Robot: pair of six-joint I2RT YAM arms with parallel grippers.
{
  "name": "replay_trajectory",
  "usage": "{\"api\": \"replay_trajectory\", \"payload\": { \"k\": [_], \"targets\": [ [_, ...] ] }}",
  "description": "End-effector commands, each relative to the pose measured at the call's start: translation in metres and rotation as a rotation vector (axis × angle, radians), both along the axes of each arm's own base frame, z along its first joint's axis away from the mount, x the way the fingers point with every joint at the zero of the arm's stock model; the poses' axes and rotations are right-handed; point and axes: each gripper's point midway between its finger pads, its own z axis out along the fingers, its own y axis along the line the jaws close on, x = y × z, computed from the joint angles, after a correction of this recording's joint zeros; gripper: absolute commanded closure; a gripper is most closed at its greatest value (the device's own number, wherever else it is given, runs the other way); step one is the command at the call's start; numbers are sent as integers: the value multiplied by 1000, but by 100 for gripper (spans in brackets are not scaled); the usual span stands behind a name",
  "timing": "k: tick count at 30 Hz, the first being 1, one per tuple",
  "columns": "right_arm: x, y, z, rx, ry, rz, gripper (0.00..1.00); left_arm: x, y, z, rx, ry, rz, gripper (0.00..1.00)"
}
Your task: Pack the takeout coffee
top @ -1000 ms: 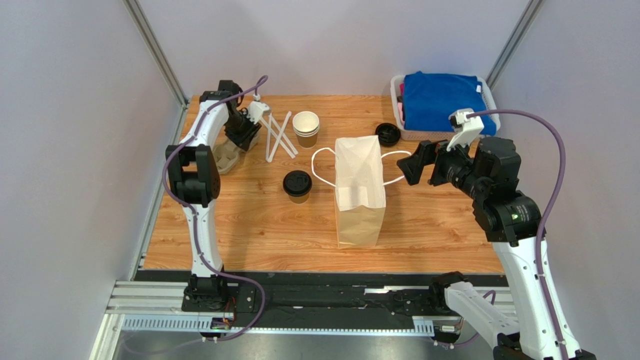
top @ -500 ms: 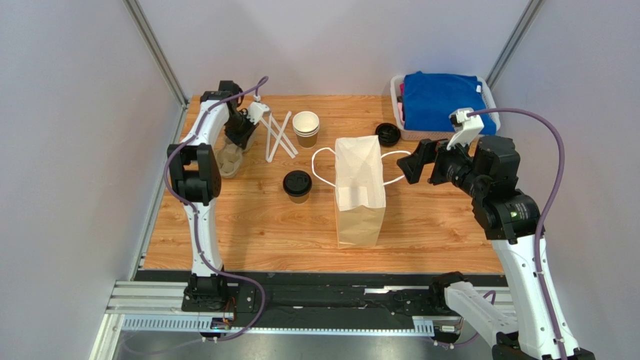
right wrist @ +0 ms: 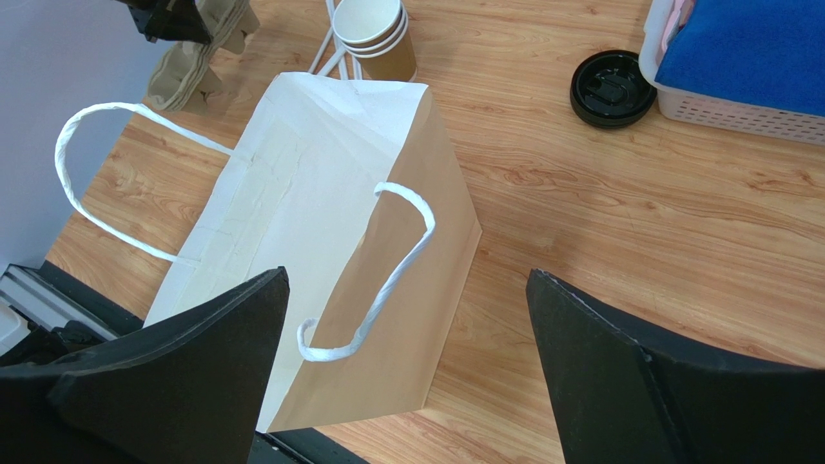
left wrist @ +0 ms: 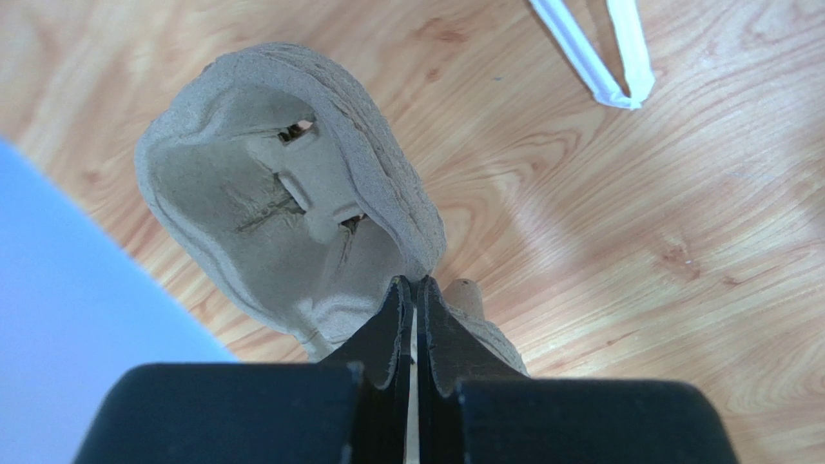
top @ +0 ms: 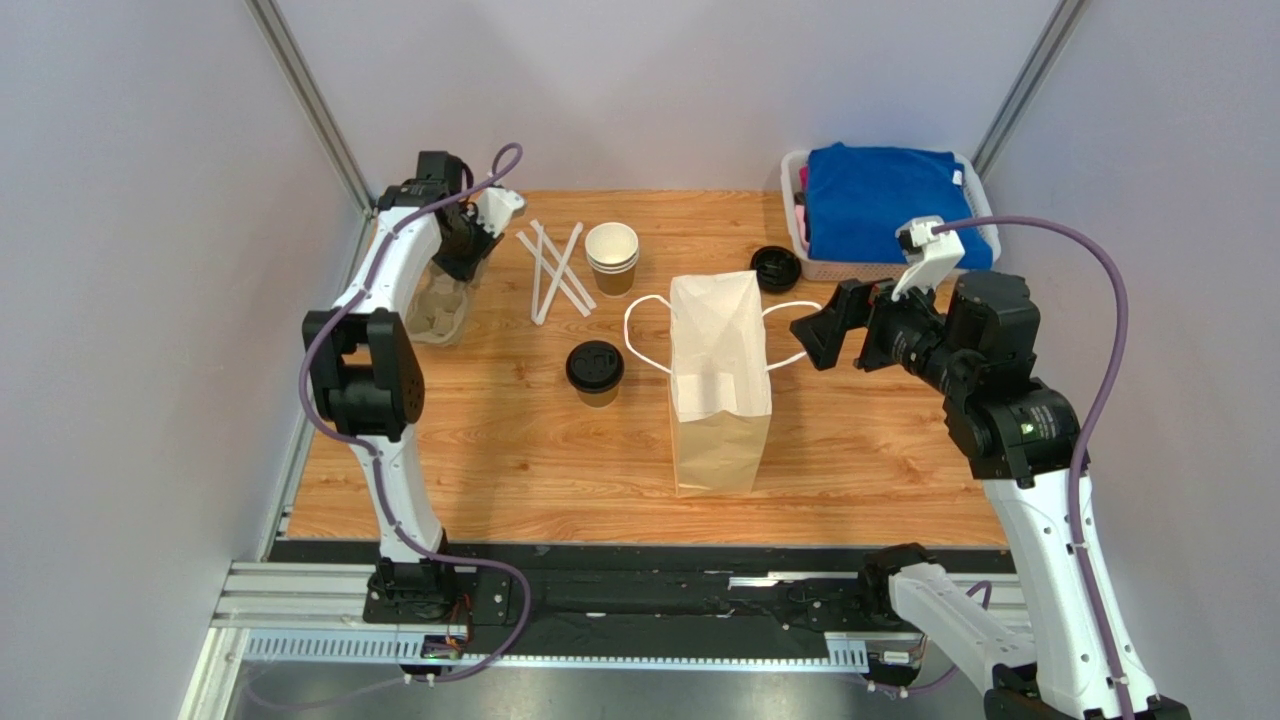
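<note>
The left hand (left wrist: 414, 290) has its fingers pressed together on the thin rim of a pulp cup carrier (left wrist: 281, 213), a pale sliver of pulp showing between them. The carrier sits far to the left of the paper bag (top: 718, 375) and a little behind it, tipped up right at the bench's (top: 496, 480) left edge, so there is hardly any room on that side. The wrapped straws (top: 553, 270) lie between carrier and bag with bare wood around them. The right hand (right wrist: 407, 278) hangs with its fingers wide apart just right of the bag, facing the bag's open mouth and gripping nothing. The takeout coffee (top: 595, 371), lid on, stands just left of the bag, apart from it, with open bench in front of it and to its left. Behind the bag stands a stack of lidless cups (top: 612, 255), back-left; a loose black lid (top: 775, 269) lies back-right, near the basket (top: 842, 272) of blue cloth (top: 884, 195) in the corner. Against a second ago, the left hand has shut and its arm has risen a little — bag, coffee and right hand have not moved.
</note>
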Motion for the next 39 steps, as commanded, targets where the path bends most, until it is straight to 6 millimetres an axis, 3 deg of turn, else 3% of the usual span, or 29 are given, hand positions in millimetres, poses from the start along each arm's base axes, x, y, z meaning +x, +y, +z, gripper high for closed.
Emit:
{"api": "replay_trajectory", "payload": {
  "k": [1, 5, 7, 8, 10, 13, 15, 18, 19, 21, 24, 26, 31, 34, 35, 38, 39],
  "targets": [
    [-1, 3, 21, 27, -74, 21, 1, 13, 14, 45, 55, -164, 70, 100],
    [-3, 4, 25, 23, -87, 29, 1, 7, 15, 42, 57, -163, 90, 100],
    [-3, 4, 25, 24, -87, 32, 1, -4, 5, 25, 65, -115, 54, 100],
    [-4, 4, 26, 25, -89, 35, 1, -3, 15, 23, 148, -125, 79, 100],
    [-3, 4, 25, 24, -86, 34, 1, -2, 8, 20, 105, -151, 58, 100],
    [-3, 5, 22, 27, -78, 37, 1, -14, 21, -26, 240, -34, 69, 100],
    [-3, 7, 25, 34, -80, 45, 1, -21, 29, -39, 262, 32, 100, 100],
    [-7, 10, 34, 45, -101, 67, 0, -16, 26, -12, 150, -64, 163, 100],
    [-11, 14, 38, 53, -110, 94, 0, -15, 25, 14, 123, -130, 191, 100],
    [-14, 19, 47, 73, -142, 125, 0, -19, 15, 33, 54, -177, 181, 100],
    [-20, 31, 58, 118, -172, 202, 0, -39, 19, 32, 81, -110, 183, 100],
    [-25, 40, 66, 151, -176, 254, 0, -51, 4, 32, -30, -62, 174, 100],
    [-38, 63, 104, 208, -254, 384, 1, -80, 5, 17, -102, 13, 243, 100],
    [-50, 88, 126, 223, -283, 479, 2, -87, 13, 18, -118, 9, 277, 100],
    [-64, 106, 129, 221, -294, 557, 2, -90, 15, 18, -121, 11, 284, 100],
    [-77, 142, 138, 250, -290, 677, 2, -99, 19, 15, -122, 23, 306, 100],
    [-68, 159, 130, 234, -255, 691, 4, -102, 20, 14, -123, 26, 312, 100]
  ]
}}
